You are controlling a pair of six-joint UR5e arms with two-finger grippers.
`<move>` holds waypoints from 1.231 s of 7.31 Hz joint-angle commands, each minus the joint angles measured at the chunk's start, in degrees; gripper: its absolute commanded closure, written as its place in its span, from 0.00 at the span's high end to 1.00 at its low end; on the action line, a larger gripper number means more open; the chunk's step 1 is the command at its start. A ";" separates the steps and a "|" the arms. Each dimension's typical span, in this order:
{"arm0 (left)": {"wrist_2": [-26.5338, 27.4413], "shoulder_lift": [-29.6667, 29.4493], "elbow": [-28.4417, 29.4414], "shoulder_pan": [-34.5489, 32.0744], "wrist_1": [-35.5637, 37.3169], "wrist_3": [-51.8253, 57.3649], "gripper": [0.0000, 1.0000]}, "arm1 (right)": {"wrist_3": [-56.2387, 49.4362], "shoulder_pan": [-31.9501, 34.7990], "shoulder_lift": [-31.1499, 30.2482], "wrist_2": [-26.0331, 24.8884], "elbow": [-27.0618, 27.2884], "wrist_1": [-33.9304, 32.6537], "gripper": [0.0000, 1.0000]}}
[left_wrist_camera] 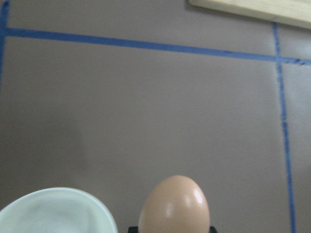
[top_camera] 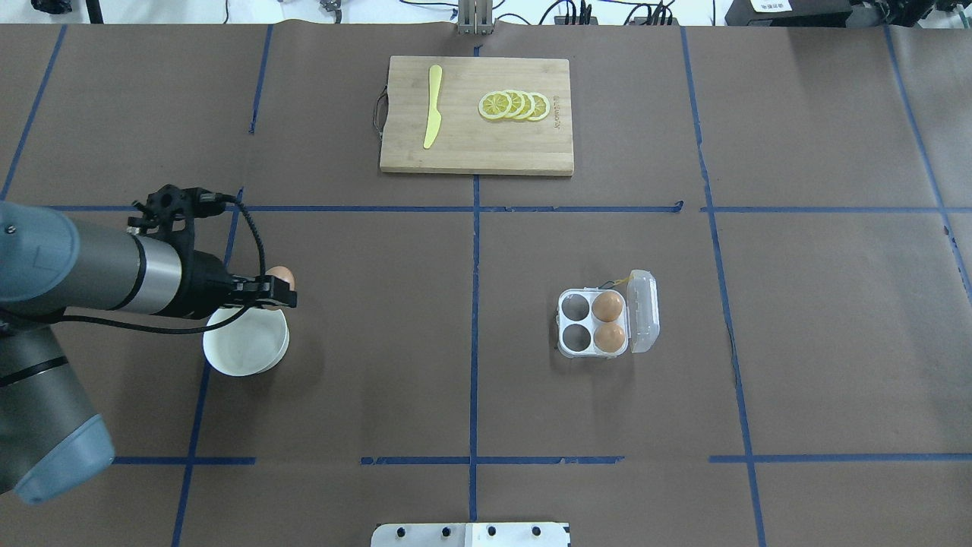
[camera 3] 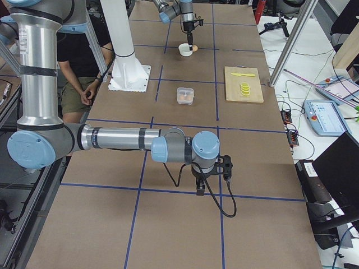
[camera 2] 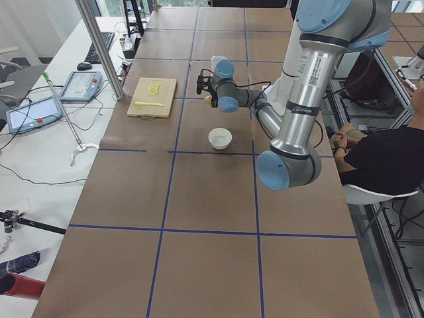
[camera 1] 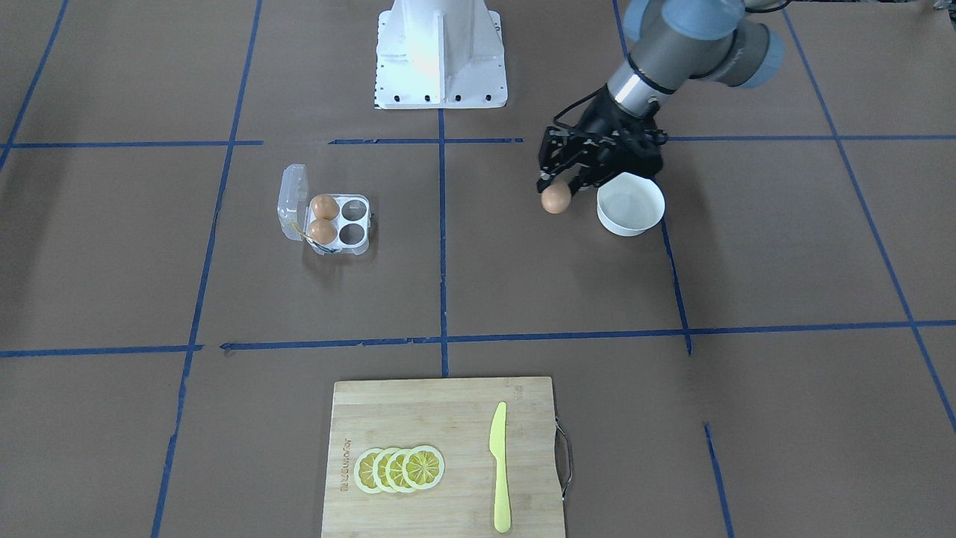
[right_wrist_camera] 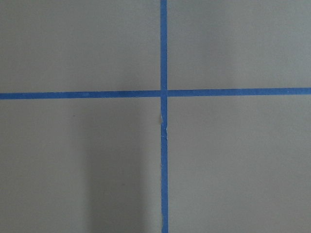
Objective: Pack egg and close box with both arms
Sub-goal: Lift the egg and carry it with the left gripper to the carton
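My left gripper [camera 1: 556, 188] is shut on a tan-orange egg [camera 1: 556, 199] and holds it well above the table, beside the white bowl [camera 1: 631, 205]. The egg fills the bottom of the left wrist view [left_wrist_camera: 174, 206], with the bowl's rim [left_wrist_camera: 53, 213] to its left. The clear box [camera 1: 351, 222] lies open across the table, its lid [camera 1: 293, 202] folded back. Two eggs [camera 1: 323, 206] [camera 1: 323, 232] sit in the cells beside the lid, and the other two cells are empty. My right gripper [camera 3: 200, 188] shows only in the exterior right view, far from the box, and it is open.
A wooden cutting board [camera 1: 448, 418] at the operators' edge carries lemon slices [camera 1: 399, 468] and a yellow knife [camera 1: 499, 467]. The white pedestal [camera 1: 441, 52] stands at the robot's side. Blue tape lines cross the brown table.
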 commanded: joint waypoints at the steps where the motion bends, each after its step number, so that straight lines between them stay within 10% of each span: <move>1: 4.82 -12.49 11.52 6.01 -8.65 -3.09 0.00 | -0.09 0.00 -0.12 1.31 0.08 0.00 1.00; 5: 15.39 -25.40 28.84 12.61 -17.15 -3.72 0.00 | 0.00 0.00 -0.21 2.29 -0.18 0.00 1.00; 8: 15.41 -26.13 30.90 13.50 -17.25 -3.72 0.00 | -0.09 0.00 -0.39 2.38 -0.10 0.00 1.00; 9: 15.41 -26.13 30.90 13.76 -17.25 -3.89 0.25 | -0.18 0.00 -0.56 2.38 0.08 0.00 1.00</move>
